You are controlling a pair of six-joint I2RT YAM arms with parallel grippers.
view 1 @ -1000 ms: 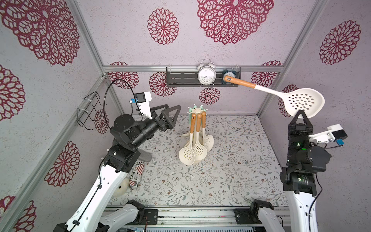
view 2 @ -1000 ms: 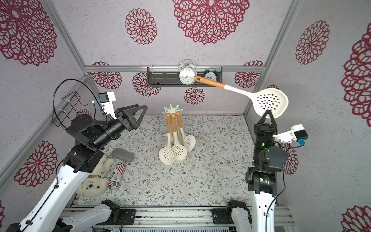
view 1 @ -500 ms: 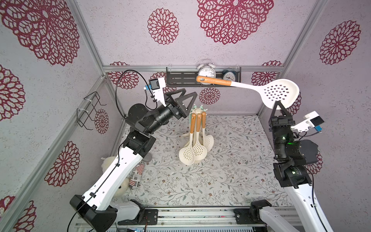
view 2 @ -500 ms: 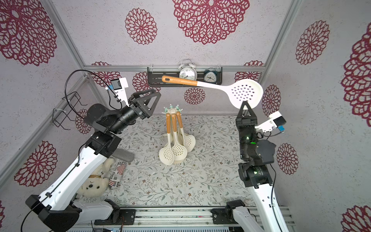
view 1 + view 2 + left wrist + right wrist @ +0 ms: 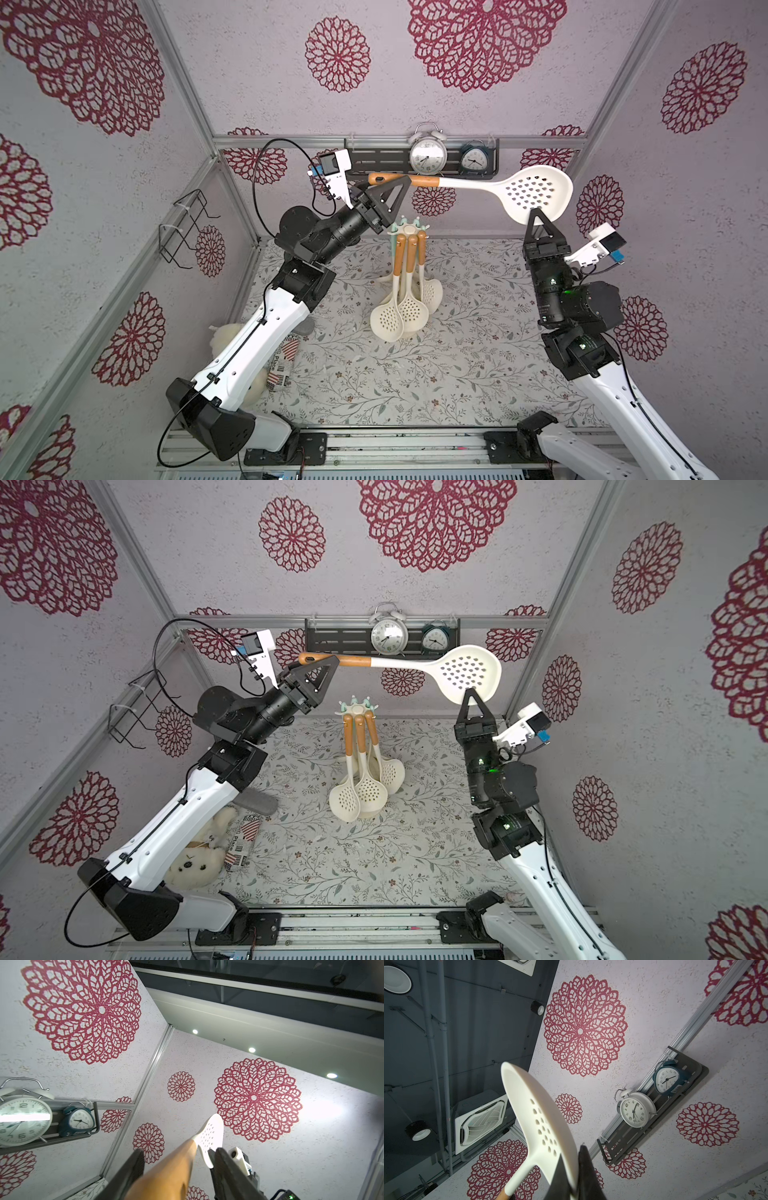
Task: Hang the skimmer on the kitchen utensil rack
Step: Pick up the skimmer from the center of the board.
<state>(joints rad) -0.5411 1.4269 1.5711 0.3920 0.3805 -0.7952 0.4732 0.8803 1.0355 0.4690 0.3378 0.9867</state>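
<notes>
The skimmer, with a white perforated bowl and a wooden handle, is held level high above the table in both top views. My right gripper is shut on the bowl's rim, also visible in the right wrist view. My left gripper straddles the handle's end. In the left wrist view the handle lies between its fingers with a gap on one side. The cream kitchen utensil rack stands below, with three skimmers hanging from it.
A dark grey shelf with two alarm clocks hangs on the back wall just behind the handle. A black wire rack is on the left wall. A teddy bear, a striped packet and a grey object lie under the left arm.
My right arm has carried the skimmer leftward. My left arm has risen to the handle's end, and its jaws have narrowed around the handle.
</notes>
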